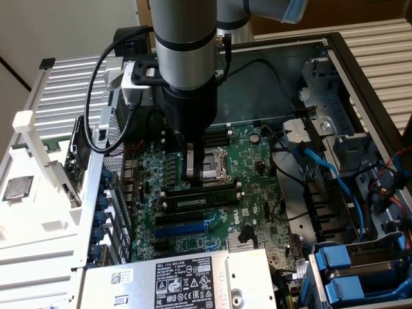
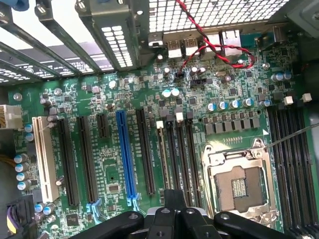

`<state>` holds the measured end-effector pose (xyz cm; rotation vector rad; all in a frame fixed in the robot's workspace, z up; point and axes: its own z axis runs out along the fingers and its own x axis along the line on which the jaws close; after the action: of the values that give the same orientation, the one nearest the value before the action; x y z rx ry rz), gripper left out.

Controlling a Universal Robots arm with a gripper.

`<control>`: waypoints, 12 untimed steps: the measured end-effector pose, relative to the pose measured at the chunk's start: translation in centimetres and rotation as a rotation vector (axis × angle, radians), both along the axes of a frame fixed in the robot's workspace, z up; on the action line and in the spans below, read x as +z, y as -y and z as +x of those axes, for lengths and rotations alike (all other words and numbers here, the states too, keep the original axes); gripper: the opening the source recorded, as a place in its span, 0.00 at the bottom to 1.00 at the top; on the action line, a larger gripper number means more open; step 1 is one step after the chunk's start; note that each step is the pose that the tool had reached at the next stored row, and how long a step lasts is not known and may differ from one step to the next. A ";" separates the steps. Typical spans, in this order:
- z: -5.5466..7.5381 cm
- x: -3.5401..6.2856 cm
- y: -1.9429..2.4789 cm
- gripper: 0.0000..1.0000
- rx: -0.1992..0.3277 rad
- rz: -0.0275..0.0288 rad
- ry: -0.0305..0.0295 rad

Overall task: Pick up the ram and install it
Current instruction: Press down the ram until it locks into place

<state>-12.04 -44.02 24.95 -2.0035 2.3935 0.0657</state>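
While my closed end effector (image 1: 194, 175) presses down on the ram (image 1: 201, 192) lying in its motherboard (image 1: 257, 164) slot beside the empty processor socket (image 1: 212, 164), uneven pressure could leave one end unseated, I judge.

Item: my gripper (image 1: 193, 172), closed, low over the motherboard (image 1: 257, 161) inside the open computer case (image 1: 335, 58), my arm (image 1: 187, 45) above it.

Item: the ram (image 1: 201, 200), lying in a memory slot on the motherboard, just in front of my fingertips in the exterior view.

Item: processor socket (image 1: 214, 164), beside my gripper toward the exterior view's right, behind the ram.

Item: expansion slots (image 1: 183, 228), in front of the ram.

Item: power supply (image 1: 174, 280), nearest the camera, in front of the expansion slots.

Item: processor chip (image 1: 17, 188), outside the case, on the rack (image 1: 38, 232) at the exterior view's left.

Item: drive bays (image 1: 360, 270), at the exterior view's right, near corner.
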 end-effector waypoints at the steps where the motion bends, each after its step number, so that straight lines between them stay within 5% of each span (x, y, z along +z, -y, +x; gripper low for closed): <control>1: 0.0 0.00 0.00 0.11 -0.014 -0.0001 0.0000; 12: 0.0 -0.03 0.00 0.11 -0.198 -0.0013 -0.0001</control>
<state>-12.04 -44.02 24.92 -1.7558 2.5769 0.0609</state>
